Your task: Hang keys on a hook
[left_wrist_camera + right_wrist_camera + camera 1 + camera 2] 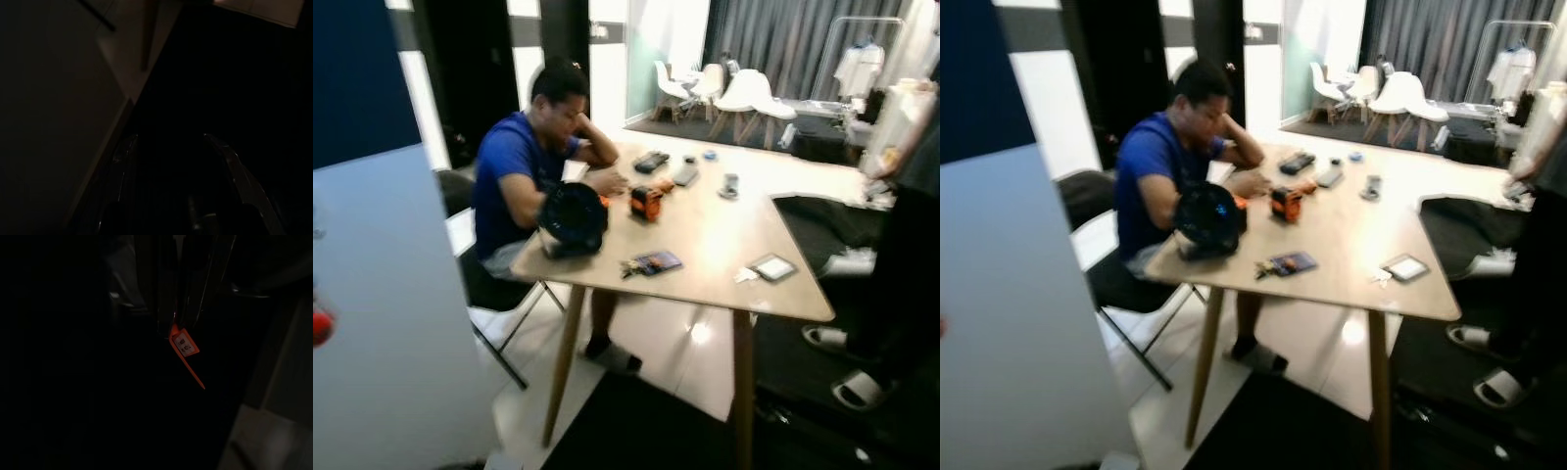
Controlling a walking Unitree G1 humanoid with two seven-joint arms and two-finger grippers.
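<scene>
Left eye view. A wooden surface point(724, 235) stands ahead, with a seated person point(524, 181) in a blue shirt at its far-left side and a second person's sandalled feet point(847, 367) at the right edge. A small dark thing and a blue card point(658, 261) lie near the front edge, just beside a round black object point(574, 217); an orange device point(646, 203) sits further in. A pale panel point(382, 313) fills the left foreground. No hook can be made out.

Right eye view. The same layout, blurred (the camera is probably in motion); the card appears flat, thin and low against the wood.

Left wrist view. The left tool point(176, 186) hangs over dark floor, its two fingers spread apart and holding nothing.

Right wrist view. Very dark; the right tool point(181, 308) holds the keys, their orange tag point(185, 350) dangling at its fingers.

Judged step: carrying the keys towards the hook. Done well, this means stopping square to the hook, close enough to reach it, then hanging the keys on it.
</scene>
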